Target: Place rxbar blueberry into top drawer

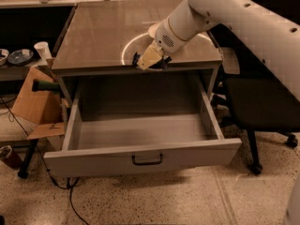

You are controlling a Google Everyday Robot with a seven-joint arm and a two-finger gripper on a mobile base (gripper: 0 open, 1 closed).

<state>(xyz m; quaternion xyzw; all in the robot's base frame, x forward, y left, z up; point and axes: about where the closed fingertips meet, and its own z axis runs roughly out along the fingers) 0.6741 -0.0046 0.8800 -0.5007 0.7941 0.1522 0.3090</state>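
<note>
Rxbar blueberry: seemingly clamped in gripper, grasp partly hidden, at near edge of tabletop, above far end of open top drawer. Pickup judged done, drawer already open. Remaining: carry nearer over drawer, lower, release inside, withdraw.

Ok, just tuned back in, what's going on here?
The robot's single arm has its gripper at the front edge of the brown tabletop, apparently closed on a small dark blue wrapped snack bar. Just below and in front of it, the wide grey top drawer stands pulled open. The bar is not in the drawer yet.
</note>
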